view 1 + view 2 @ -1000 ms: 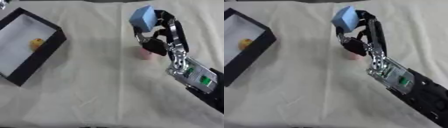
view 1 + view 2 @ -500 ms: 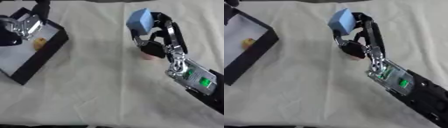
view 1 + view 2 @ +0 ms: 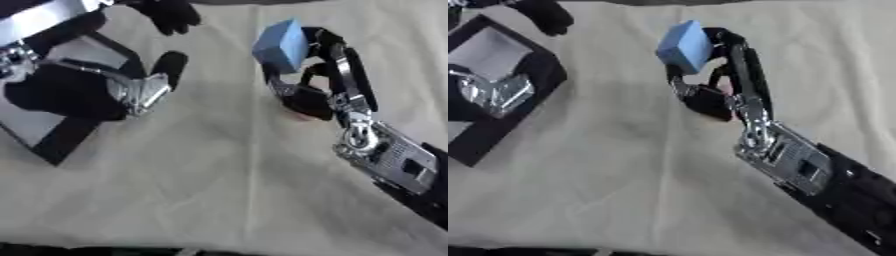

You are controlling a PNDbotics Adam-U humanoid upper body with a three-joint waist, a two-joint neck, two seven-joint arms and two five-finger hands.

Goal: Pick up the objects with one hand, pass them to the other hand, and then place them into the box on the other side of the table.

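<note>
My right hand (image 3: 308, 96) holds a light blue block (image 3: 280, 45) up above the table at the upper middle, fingers and thumb curled round it. Under that hand a small pink thing (image 3: 302, 117) lies on the cloth, mostly hidden. My left hand (image 3: 169, 64) comes in from the upper left, its black fingers spread open and holding nothing, a short way left of the block. The left arm's silver parts (image 3: 496, 92) hang over the black box (image 3: 546, 75) with a white floor at the left edge, covering much of its inside.
A cream cloth (image 3: 201, 190) with soft creases covers the whole table. My right forearm (image 3: 798, 165) runs from the lower right corner up to the hand. The table's near edge shows dark along the bottom.
My left arm has come in from the upper left and now reaches over the box toward the block, hiding the yellow thing inside. The right hand still holds the block up.
</note>
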